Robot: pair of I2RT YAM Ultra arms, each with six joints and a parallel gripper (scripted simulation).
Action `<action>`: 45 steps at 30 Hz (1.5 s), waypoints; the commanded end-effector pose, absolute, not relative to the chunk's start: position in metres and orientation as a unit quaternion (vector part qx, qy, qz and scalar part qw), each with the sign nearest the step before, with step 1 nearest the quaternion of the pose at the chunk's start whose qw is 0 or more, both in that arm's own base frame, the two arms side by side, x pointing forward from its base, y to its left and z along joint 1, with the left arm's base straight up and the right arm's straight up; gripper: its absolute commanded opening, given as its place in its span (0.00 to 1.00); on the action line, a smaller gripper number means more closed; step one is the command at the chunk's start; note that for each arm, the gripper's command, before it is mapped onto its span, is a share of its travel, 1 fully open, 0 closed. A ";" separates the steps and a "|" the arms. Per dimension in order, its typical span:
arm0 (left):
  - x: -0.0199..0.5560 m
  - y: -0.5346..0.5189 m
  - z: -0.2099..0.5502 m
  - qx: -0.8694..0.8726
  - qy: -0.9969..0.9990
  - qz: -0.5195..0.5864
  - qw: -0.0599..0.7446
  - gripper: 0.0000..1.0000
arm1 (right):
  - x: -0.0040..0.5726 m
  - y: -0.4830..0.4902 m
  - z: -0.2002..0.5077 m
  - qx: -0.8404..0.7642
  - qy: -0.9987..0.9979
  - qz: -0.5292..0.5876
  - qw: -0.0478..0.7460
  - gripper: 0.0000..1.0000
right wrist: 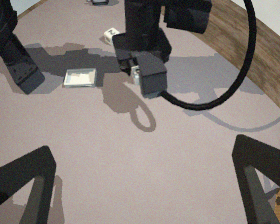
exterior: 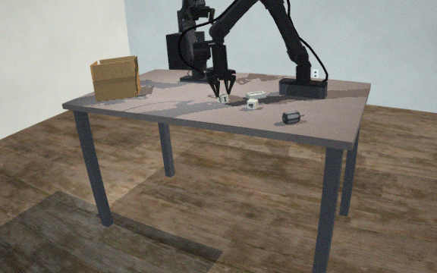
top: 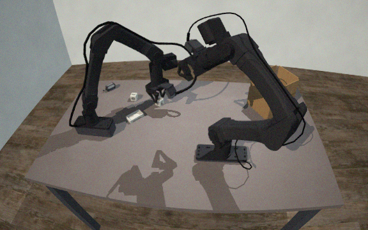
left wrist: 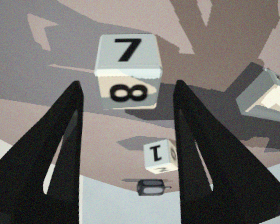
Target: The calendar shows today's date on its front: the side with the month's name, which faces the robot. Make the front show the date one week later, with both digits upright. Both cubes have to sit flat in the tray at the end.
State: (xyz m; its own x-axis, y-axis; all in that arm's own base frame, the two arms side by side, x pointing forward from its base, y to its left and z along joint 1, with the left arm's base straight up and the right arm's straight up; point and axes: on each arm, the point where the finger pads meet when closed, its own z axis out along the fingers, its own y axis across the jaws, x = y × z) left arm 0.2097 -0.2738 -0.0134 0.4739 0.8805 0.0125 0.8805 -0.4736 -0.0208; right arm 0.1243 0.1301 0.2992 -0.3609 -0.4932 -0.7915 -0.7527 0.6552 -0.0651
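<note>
A white cube (top: 160, 102) (exterior: 224, 98) (left wrist: 128, 52) (right wrist: 136, 75) is on the table; the left wrist view shows a 7 and a sideways 8 on it. My left gripper (top: 159, 97) (exterior: 222, 95) (left wrist: 128, 87) is partly open right above it, fingertips either side, with gaps between fingers and cube. The second cube (top: 133, 96) (exterior: 253, 104) (left wrist: 158, 157) (right wrist: 111, 35) lies apart, showing 1 and 2. The pale tray (top: 135, 120) (exterior: 256, 97) (left wrist: 252, 101) (right wrist: 80, 86) holds no cube; its month name is unreadable. My right gripper (right wrist: 141, 153) is open and empty, high above the table.
A dark motor-like part (top: 110, 86) (exterior: 291, 117) (left wrist: 152, 187) lies beyond the second cube. An open cardboard box (top: 259, 107) (exterior: 116, 81) stands at the table's other end. The right arm's forearm reaches high toward the left arm's wrist.
</note>
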 end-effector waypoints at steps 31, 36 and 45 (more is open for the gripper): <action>0.211 -0.280 -0.020 -0.863 -0.505 0.003 -0.011 0.15 | 0.122 0.127 0.302 -0.384 0.810 0.156 0.414 1.00; 0.210 -0.279 -0.016 -0.863 -0.505 0.003 -0.006 0.23 | 0.122 0.127 0.302 -0.384 0.810 0.156 0.414 1.00; 0.212 -0.280 0.042 -0.863 -0.505 0.003 -0.010 0.27 | 0.122 0.127 0.302 -0.384 0.810 0.156 0.414 1.00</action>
